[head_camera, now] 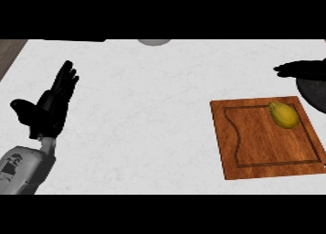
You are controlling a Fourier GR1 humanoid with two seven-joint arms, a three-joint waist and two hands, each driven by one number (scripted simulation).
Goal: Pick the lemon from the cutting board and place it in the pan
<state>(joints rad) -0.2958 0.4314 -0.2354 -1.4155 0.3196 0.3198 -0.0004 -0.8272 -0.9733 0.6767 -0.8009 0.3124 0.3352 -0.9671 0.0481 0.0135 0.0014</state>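
Counter [158,91]: a pale, faintly marbled top filling most of the view, with a strip of wood floor showing at its left edge. Cutting board [260,146]: a reddish-brown wooden rectangle with a routed groove, lying at the right of the counter, its long side running away from the robot. Pan [320,98]: a dark round vessel cut off by the right edge, just beyond the board's far right corner and almost touching it. Left hand [50,107]: at the far left of the counter, fingers straight and pointing up the view, thumb spread out; it holds nothing and rests well apart from the board. Right hand [307,69]: a dark shape at the upper right, above the pan's far side; it is open, its fingers straight and pointing left across the view. Lemon [284,114]: a yellow-green oval on the board's far right corner, inside the groove and just beside the pan, its long axis running roughly away from the robot with a slight lean. It lies just nearer the robot than the right hand, a little to that hand's left, so the right hand is much the closer and looks the one to pick it up. Grey rounded object [155,41]: at the counter's far edge, only partly in view.
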